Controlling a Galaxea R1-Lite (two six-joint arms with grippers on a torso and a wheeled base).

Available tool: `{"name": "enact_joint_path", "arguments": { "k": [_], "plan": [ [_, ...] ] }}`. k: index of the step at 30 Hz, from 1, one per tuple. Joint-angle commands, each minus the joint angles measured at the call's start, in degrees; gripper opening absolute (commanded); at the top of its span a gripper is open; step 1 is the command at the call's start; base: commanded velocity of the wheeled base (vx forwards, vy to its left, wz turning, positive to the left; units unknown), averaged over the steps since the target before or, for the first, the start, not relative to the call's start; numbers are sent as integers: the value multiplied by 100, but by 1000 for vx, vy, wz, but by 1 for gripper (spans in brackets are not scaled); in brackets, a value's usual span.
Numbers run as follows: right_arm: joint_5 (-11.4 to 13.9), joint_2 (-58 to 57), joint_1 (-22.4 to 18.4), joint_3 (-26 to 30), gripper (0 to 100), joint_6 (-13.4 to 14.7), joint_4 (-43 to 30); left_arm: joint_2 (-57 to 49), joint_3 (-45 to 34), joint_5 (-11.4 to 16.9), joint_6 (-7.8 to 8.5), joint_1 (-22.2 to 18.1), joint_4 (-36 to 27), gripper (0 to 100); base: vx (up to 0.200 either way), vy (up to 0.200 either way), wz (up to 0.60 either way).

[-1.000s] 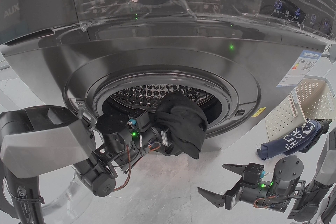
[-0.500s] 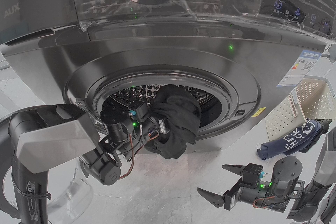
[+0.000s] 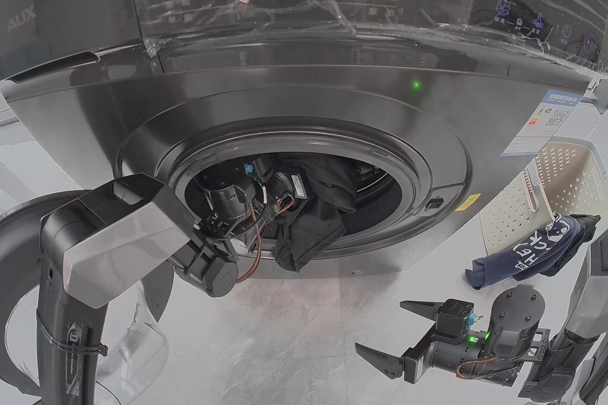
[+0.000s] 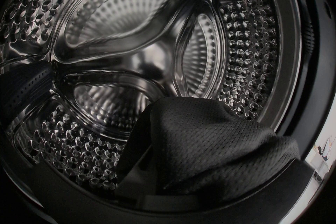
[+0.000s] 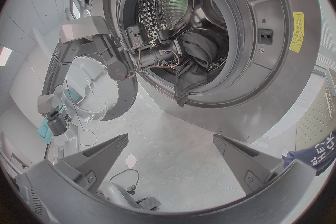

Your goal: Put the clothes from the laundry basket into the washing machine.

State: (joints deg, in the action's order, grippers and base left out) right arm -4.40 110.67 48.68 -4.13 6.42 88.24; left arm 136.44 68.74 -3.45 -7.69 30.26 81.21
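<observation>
Where the left arm enters the open port of the washing machine [image 3: 443, 128], I log the following.

- **Left tool** [image 3: 296, 190]: inside the mouth of the drum [image 4: 115, 25] and covered by the black garment [image 3: 313, 229]. It is clamped on the cloth.
- **Black garment** [image 4: 210, 144]: draped over that tool. Its upper part is within the drum, and one tail hangs below the tool over the port's lower rim.
- **Drum:** perforated steel, directly ahead of the left tool.
- **Door** [image 5: 91, 88]: swung open, on the outer side of the left arm.
- **Right tool** [image 3: 380, 327]: jaws spread wide, low over the floor [image 3: 304, 336] and well apart from the port.
- **Laundry basket** [image 3: 563, 172]: white and perforated, beside the machine, past the right tool's wrist end.
- **Navy garment** [image 3: 532, 254]: white lettering, hanging over the basket's edge, near the right tool and not touching it.
</observation>
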Motion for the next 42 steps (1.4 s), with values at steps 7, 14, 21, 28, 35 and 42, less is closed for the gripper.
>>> {"name": "enact_joint_path", "arguments": {
  "k": [7,14,21,28,35,42],
  "plan": [
    [1,16,19,0,100,-1,1,428,1467,-411,-92,-81,-413,0,0,0,0],
    [1,16,19,-9,100,-1,1,428,1748,-455,-92,-90,-589,0,0,0,0],
    [1,52,19,-9,100,-1,9,410,1651,-464,-101,-81,-580,0,0,0,0],
    [1,52,19,-9,100,-1,9,357,1300,-464,-136,-20,-598,100,0,0,0],
    [1,52,19,-9,100,-1,9,217,596,-455,-136,33,-800,100,0,0,0],
    [9,52,19,-9,100,-1,9,155,192,-420,-127,130,-826,100,0,0,0]
  ]
}}
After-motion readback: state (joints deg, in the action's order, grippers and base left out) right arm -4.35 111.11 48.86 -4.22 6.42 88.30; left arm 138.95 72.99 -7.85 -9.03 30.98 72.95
